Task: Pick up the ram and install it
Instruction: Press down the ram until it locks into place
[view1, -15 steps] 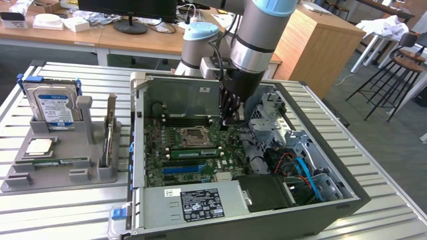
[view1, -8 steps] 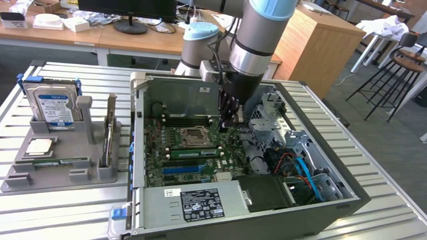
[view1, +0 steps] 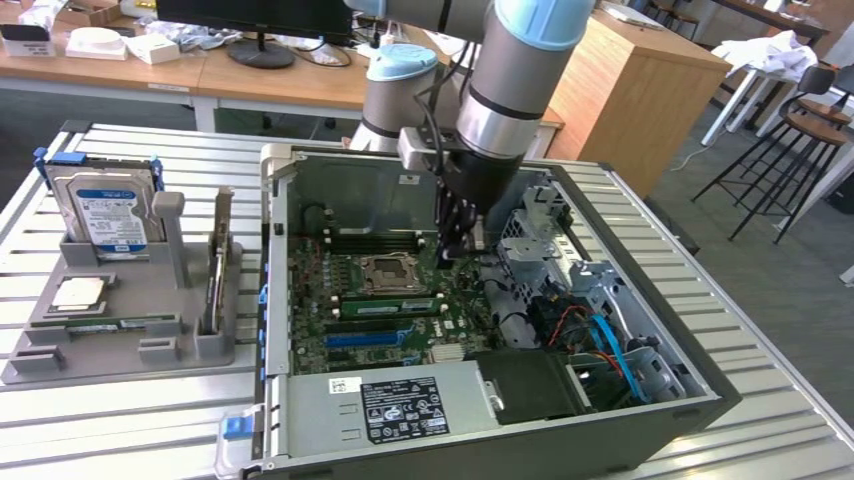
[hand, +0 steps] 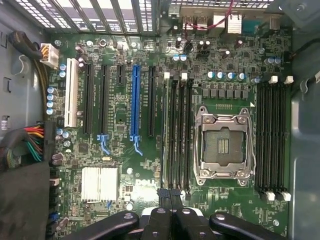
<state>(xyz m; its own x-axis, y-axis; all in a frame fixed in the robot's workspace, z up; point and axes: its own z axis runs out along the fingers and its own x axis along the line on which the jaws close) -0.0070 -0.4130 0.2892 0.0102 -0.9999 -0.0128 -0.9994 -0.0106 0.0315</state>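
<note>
Fingertips (hand: 163, 194) of gripper (hand: 170, 193) closed together, clasping nothing, hanging above motherboard (hand: 125, 165). Ram (hand: 164, 130) seated edge-up in memory slot, stretching straight ahead of fingertips, near end close by them. CPU socket (hand: 223, 145) off to one side.

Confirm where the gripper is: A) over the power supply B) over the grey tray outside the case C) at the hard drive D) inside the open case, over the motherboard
D: the exterior view has the gripper inside the open case, over the motherboard beside the CPU socket, apart from the grey tray.
</note>
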